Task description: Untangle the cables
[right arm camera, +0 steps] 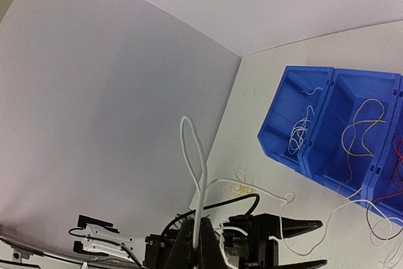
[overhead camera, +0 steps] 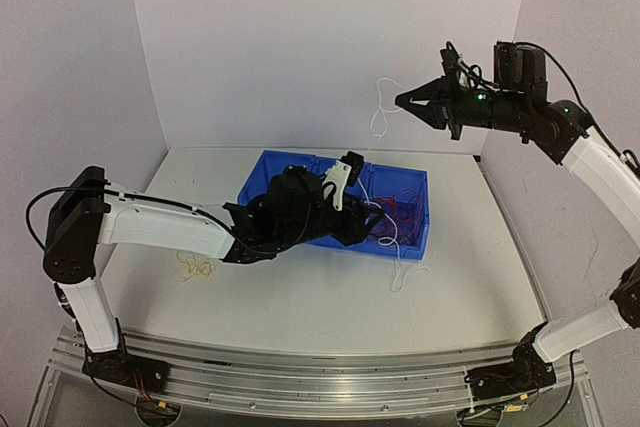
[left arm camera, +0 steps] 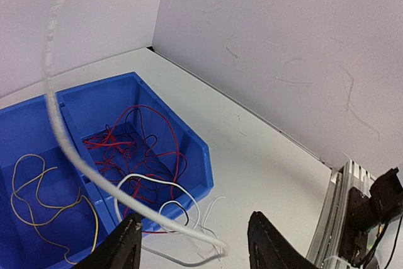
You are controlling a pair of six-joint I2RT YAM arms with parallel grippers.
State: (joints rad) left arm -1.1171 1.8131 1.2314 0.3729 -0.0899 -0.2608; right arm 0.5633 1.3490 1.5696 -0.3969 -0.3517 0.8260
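Observation:
A white cable (overhead camera: pixel 376 137) hangs from my right gripper (overhead camera: pixel 403 102), which is shut on it high above the blue bin (overhead camera: pixel 260 169). In the right wrist view the cable (right arm camera: pixel 194 149) loops up out of that gripper (right arm camera: pixel 203 247). It drops to the red cables (left arm camera: pixel 126 143) in the bin's right compartment and trails onto the table (overhead camera: pixel 402 277). My left gripper (left arm camera: pixel 194 216) hovers at that compartment's front edge, jaws apart. The white cable (left arm camera: pixel 56 118) runs between them and touches the left finger (left arm camera: pixel 129 240).
The blue bin's (right arm camera: pixel 277 140) left compartment holds thin white cables (right arm camera: pixel 299 133). Its middle one holds a yellow cable (right arm camera: pixel 359 130). A yellow tangle (overhead camera: pixel 195 267) lies on the table left of the bin. White walls stand behind and on both sides.

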